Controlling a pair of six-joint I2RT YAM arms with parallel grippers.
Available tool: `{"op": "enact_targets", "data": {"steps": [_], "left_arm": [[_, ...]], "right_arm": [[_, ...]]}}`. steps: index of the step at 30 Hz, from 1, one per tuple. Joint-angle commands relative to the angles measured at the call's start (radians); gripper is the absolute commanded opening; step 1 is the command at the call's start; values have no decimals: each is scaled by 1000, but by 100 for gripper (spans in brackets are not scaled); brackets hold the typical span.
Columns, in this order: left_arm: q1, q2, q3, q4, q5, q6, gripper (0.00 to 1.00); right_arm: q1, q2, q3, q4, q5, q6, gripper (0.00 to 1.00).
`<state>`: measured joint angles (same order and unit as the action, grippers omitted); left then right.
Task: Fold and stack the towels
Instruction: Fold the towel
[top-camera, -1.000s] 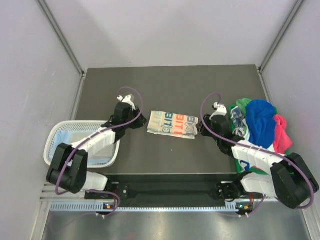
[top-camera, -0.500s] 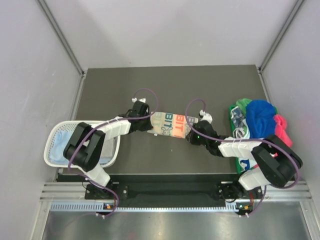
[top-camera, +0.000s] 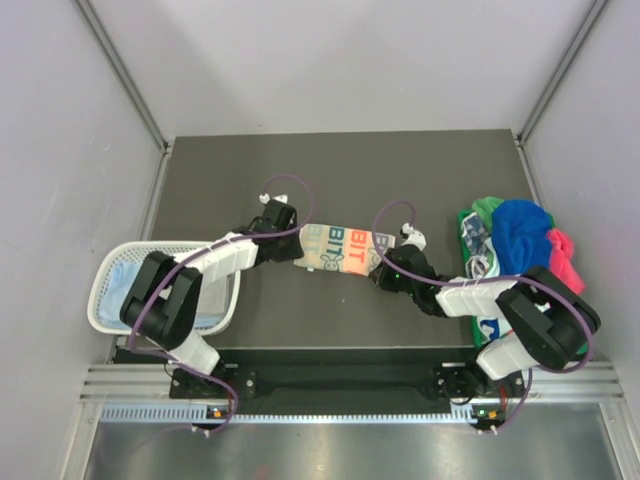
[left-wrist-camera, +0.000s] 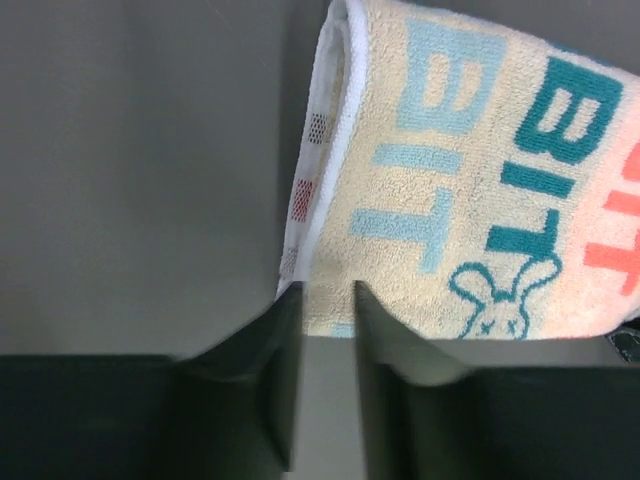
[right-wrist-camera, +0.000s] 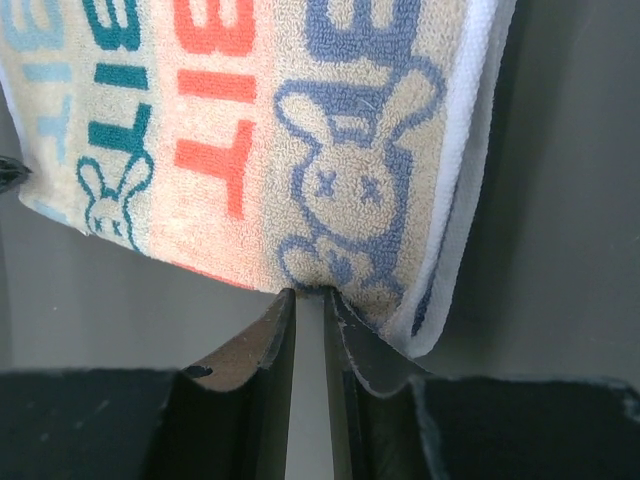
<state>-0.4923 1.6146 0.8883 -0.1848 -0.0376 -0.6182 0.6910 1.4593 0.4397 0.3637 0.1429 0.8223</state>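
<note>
The folded white towel with teal and orange print (top-camera: 340, 250) lies in the middle of the dark table. My left gripper (top-camera: 297, 244) is at its left end. In the left wrist view the gripper (left-wrist-camera: 325, 292) has its narrow jaws slightly open at the near edge of the towel (left-wrist-camera: 450, 180). My right gripper (top-camera: 376, 270) is at the towel's right near corner. In the right wrist view the gripper (right-wrist-camera: 310, 292) pinches the puckered edge of the towel (right-wrist-camera: 250, 130) below a blue rabbit print. A heap of green (top-camera: 484, 210), royal blue (top-camera: 522, 245) and pink (top-camera: 566, 265) towels lies at the right.
A white mesh basket (top-camera: 104, 292) stands at the table's left near edge, with a pale blue towel (top-camera: 128, 276) inside it. The towel heap sits against the table's right edge. Grey walls enclose the table on three sides.
Both grippers have moved in from beside the printed towel to its two ends, and the right one has closed on its near edge. The towel now sits slightly skewed, its right end nearer me.
</note>
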Motion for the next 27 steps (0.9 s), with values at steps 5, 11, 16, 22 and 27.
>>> {"op": "enact_targets", "data": {"steps": [5,11,16,22,27], "left_arm": [[24,-52,153,-136,-81,73,55],[60,28,175,-119,71,109,61],[84,88,163,-73,163,110,62],[84,100,127,-39,199,80,59],[86,16,120,-79,156,81,59]], "right_arm": [[-57,-17,-7,-81,-19,-32,18],[-119,-34,-1,-118,-43,-68,19],[-131,-57,21,-187,-43,-95,20],[-110,-155,51,-275,-37,-118,24],[22,-165,207,-428,89,-138,35]]}}
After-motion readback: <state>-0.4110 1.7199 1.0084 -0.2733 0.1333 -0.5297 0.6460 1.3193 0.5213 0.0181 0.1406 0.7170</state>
